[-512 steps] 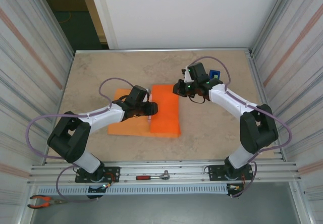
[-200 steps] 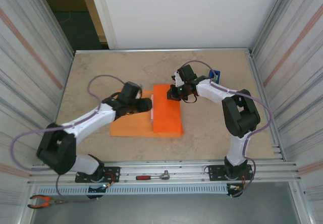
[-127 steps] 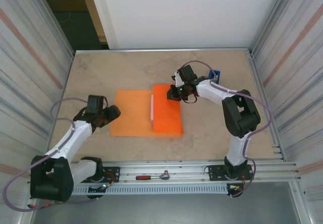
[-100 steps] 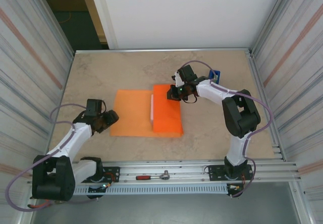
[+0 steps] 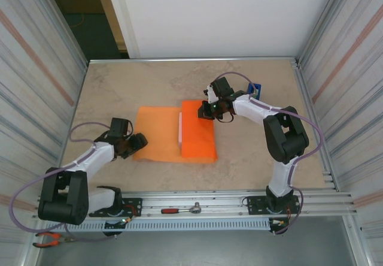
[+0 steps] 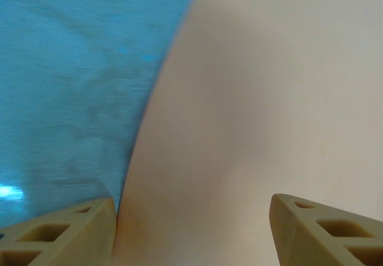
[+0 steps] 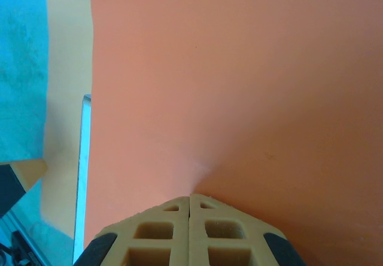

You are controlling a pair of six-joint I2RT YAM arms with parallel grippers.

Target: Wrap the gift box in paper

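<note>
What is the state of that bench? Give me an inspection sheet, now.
Surface: beige table.
Job's things: orange paper flat, one flap folded over the box, whose pale side shows.
Clutter: blue tape holder; ratchet on the front rail, pliers near its left end.
Claws: left claw open at the paper's left edge; right claw shut, pressing on the folded flap.
Cables: purple cables loop along both arms.
Surroundings: ribbed metal walls.

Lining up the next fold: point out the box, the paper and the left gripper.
box (image 5: 180, 128), top view, its bare pink side.
paper (image 5: 157, 135), top view, the flat flap left of the box.
left gripper (image 5: 141, 140), top view, between its fingertips.
</note>
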